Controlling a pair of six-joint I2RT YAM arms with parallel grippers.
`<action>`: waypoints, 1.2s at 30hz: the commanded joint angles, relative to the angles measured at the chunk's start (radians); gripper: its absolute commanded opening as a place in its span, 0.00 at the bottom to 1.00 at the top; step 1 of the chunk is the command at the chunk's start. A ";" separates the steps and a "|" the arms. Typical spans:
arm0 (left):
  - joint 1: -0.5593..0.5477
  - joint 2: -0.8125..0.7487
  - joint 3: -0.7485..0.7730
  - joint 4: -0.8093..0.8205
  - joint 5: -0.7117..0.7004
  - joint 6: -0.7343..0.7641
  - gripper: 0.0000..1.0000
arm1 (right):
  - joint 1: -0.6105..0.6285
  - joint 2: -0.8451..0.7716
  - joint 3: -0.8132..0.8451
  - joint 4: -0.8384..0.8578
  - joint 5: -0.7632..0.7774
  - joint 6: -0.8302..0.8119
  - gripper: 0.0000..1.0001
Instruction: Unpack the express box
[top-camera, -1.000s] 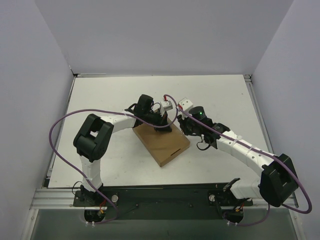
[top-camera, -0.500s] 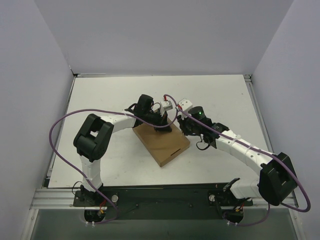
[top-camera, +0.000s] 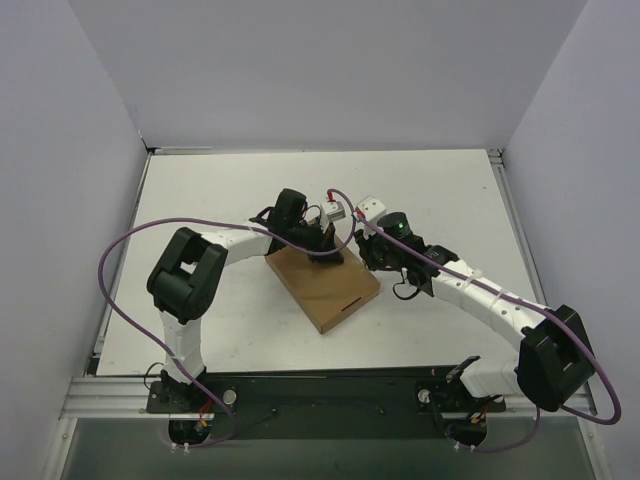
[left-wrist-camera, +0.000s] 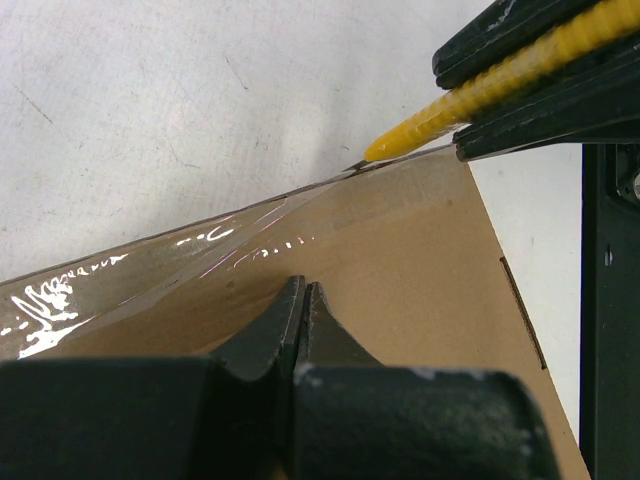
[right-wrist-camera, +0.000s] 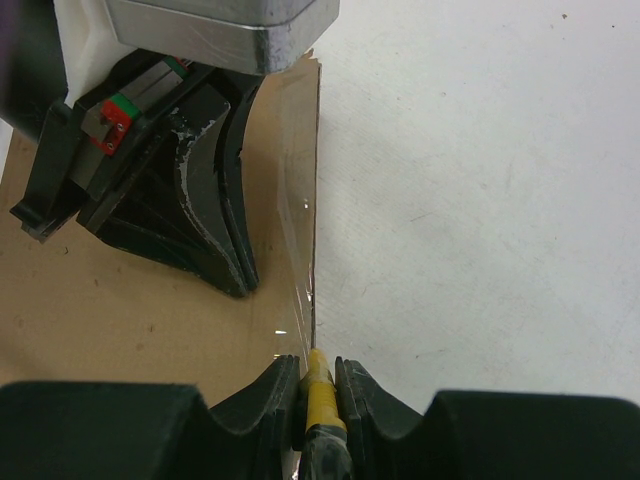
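Box (top-camera: 322, 285) lies flat, skewed, mid table (top-camera: 200, 190). Prob light, stiff card; tape (left-wrist-camera: 150, 265) looks slick. L gripper (left-wrist-camera: 303, 300) is pinched shut, empty, tips on lid (left-wrist-camera: 400, 260). R gripper (right-wrist-camera: 318, 372) clamps knife (right-wrist-camera: 319, 398), tip at taped edge. You should pin lid beside seam.

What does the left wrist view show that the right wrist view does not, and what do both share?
Only the left wrist view: the ribbed side of the yellow utility knife, its tip at the edge of the flat brown cardboard express box, and a thin slot in the lid. Only the right wrist view: the red and green part on the left gripper. Both: the box, its clear tape, the knife clamped in the right gripper, the white table.
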 joint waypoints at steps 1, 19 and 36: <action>0.004 0.055 -0.014 -0.103 -0.078 0.039 0.00 | -0.005 -0.025 0.040 0.015 -0.008 0.003 0.00; 0.004 0.058 -0.017 -0.098 -0.078 0.037 0.00 | 0.000 -0.014 0.042 0.002 -0.002 -0.019 0.00; 0.004 0.058 -0.022 -0.103 -0.077 0.037 0.00 | 0.000 0.009 0.017 -0.004 -0.004 -0.005 0.00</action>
